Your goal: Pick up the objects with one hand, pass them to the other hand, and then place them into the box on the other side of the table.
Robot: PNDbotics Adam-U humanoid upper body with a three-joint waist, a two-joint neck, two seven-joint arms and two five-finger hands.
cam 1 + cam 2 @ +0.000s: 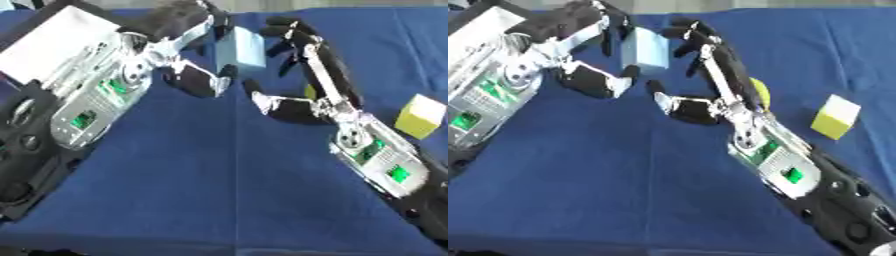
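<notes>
I have the pale blue cube-shaped block up near the far middle of the blue cloth-covered tabletop, and I take that block as my landmark. My left hand is clasped on it: the fingers curl over the block's top and left face, and the thumb comes up against its lower left corner. My right hand sits just to the right of the block, fingers reaching up along its right face and the thumb spread out below it; I cannot tell whether those fingertips actually touch the block, and they are not curled round it.

Well to the right of the block and nearer to me, a yellow cube with a white top stands on the cloth. Between that cube and the block, a small yellow thing peeks from behind my right hand. Left of the block, behind my left arm, lies a flat white box.
</notes>
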